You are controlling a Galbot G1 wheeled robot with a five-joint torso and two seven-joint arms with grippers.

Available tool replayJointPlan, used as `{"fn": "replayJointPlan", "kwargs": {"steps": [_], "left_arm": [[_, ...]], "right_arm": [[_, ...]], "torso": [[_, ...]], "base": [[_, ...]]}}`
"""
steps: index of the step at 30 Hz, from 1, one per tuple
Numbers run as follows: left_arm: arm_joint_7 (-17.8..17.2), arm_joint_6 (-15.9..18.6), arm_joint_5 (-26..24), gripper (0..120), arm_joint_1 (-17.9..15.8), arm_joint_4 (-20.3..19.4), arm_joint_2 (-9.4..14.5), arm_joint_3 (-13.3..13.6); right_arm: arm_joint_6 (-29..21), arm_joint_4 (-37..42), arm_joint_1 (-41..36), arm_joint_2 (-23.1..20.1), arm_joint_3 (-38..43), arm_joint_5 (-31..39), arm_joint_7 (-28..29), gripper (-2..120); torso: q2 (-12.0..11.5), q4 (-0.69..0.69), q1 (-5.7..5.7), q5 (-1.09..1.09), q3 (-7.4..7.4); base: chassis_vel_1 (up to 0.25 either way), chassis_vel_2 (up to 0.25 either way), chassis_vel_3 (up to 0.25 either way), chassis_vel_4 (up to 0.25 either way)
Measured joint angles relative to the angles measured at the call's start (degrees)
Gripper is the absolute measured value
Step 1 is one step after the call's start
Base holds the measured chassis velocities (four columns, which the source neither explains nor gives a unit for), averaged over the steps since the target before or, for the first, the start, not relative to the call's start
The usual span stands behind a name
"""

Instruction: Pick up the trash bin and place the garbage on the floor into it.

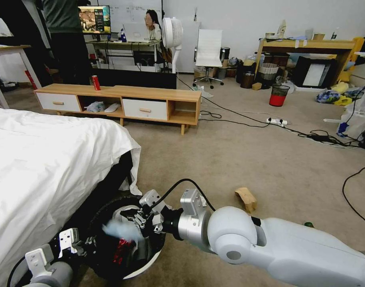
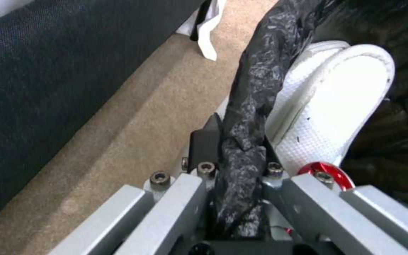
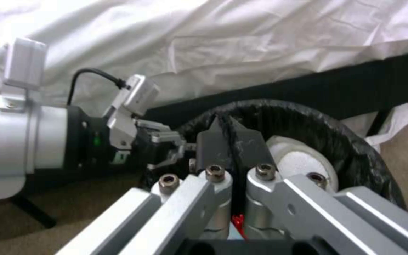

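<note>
left claw [image 2: 234, 156] is clamped on the bag rim of the trash bin [image 1: 150, 265], at 7 o'clock beside the bed [image 1: 43, 167]. right claw [image 3: 232, 140] hangs over the bin w/ fingers closed, light-blue mask hanging from them. brown paper bag [image 1: 246, 198] lies at 4 o'clock on the floor [image 1: 270, 159]. keep bin level, pls.

White-sheeted bed [image 1: 43, 159]; wooden cabinet [image 1: 122, 101]; perhaps a slipper [image 2: 336, 106].

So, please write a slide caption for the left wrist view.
Left gripper, jaws shut on the black-bag rim of the trash bin, beside the bed; red can inside.
</note>
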Motion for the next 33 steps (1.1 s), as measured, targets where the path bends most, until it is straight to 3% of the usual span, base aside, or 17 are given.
{"fn": "replayJointPlan", "kwargs": {"steps": [18,20,24,27,33], "left_arm": [[0.0,0.0,0.0,2,0.0,0.0,0.0,0.1],[0.0,0.0,0.0,2,0.2,0.1,0.0,0.0],[0.0,0.0,0.0,2,0.4,0.1,0.1,0.0],[0.1,0.0,0.0,2,0.5,0.1,0.4,-0.2],[0.1,0.0,0.0,2,0.5,0.2,0.3,-0.2]], "right_arm": [[0.0,-0.7,-4.0,-1.4,1.1,-2.7,0.4,0],[0.4,-0.2,-4.6,-1.8,3.3,-2.6,0.4,14],[1.1,0.3,-6.0,-2.5,5.5,-3.0,0.4,22],[2.0,1.2,-9.0,-4.0,12.4,-3.2,0.3,40],[2.7,2.1,-11.6,-5.8,17.9,-3.2,0.1,55]], "torso": [[0.0,0.01,0.0,0.01,0.0],[0.0,0.01,0.0,0.0,0.0],[0.0,0.01,0.0,0.0,0.0],[0.0,0.0,0.0,0.01,0.0],[0.0,0.0,0.0,0.01,0.0]], "base": [[0.0,0.0,0.0,0.0],[0.0,0.0,0.0,0.0],[0.0,0.0,0.0,0.0],[0.0,0.0,0.0,0.0],[0.0,0.0,0.0,0.0]]}}
